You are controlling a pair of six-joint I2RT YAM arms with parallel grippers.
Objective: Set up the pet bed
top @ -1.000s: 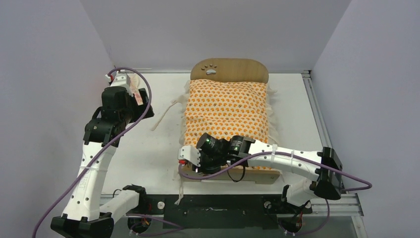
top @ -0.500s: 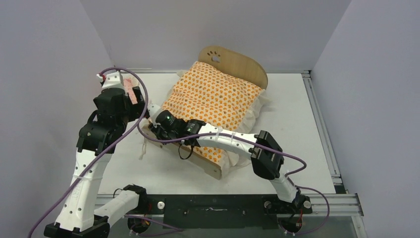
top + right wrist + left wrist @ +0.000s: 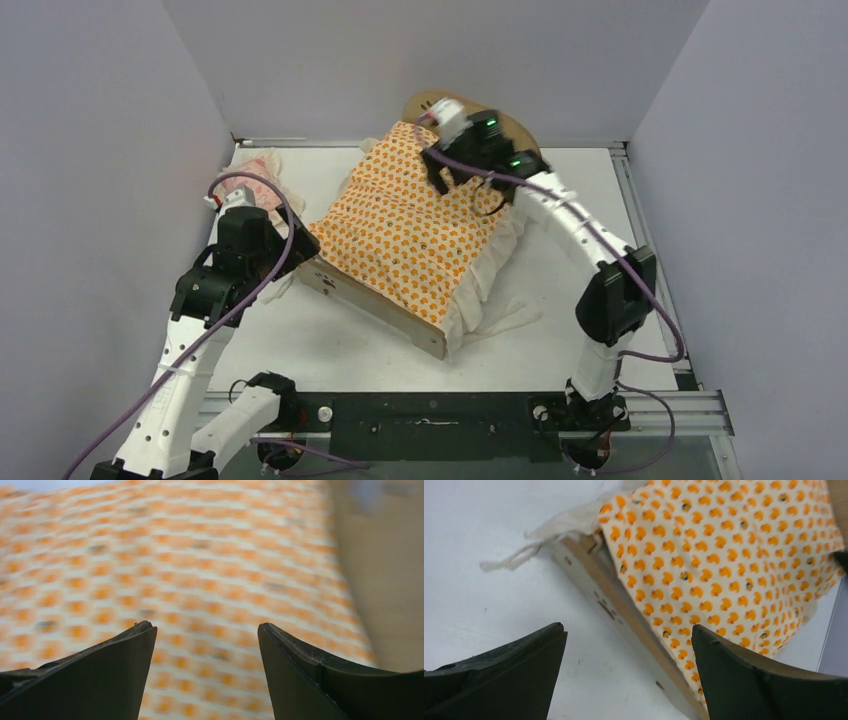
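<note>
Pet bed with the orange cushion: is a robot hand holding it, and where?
No, nothing is held. The left hand is open beside the pet bed. The right hand is open over the cushion, near the headboard.

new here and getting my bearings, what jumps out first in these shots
The orange-patterned cushion dominates, lying on the pet bed, which sits skewed on the white table. The right claw hangs open over the cushion's far end, and the left claw is open beside the bed's left corner.
</note>
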